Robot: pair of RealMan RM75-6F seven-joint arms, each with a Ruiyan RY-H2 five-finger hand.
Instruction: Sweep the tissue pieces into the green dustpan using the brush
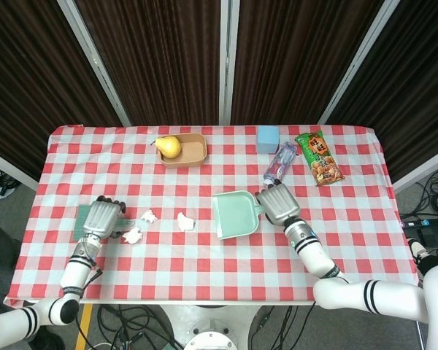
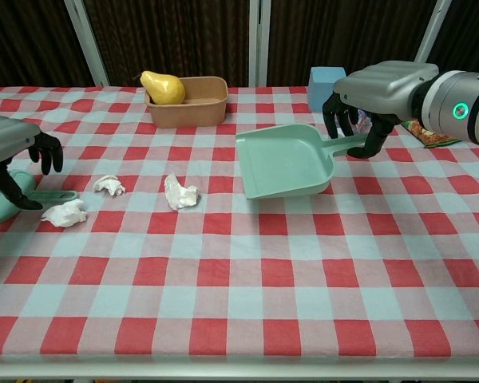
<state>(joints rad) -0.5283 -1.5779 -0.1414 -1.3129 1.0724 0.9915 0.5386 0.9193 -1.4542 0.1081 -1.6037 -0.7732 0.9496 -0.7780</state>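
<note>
Green plastic dustpan [image 2: 286, 161] is lifted right of centre, its handle grasped by the right hand [image 2: 366, 102]. At the table's left edge the left hand [image 2: 16, 152] curls over the brush [image 2: 1, 197]; whether it has closed on the handle I cannot tell. Three tissue pieces [image 2: 180, 192] lie between brush and pan. Seemingly the pick-up step: next, secure the brush, set the pan's lip down beside the tissues.
</note>
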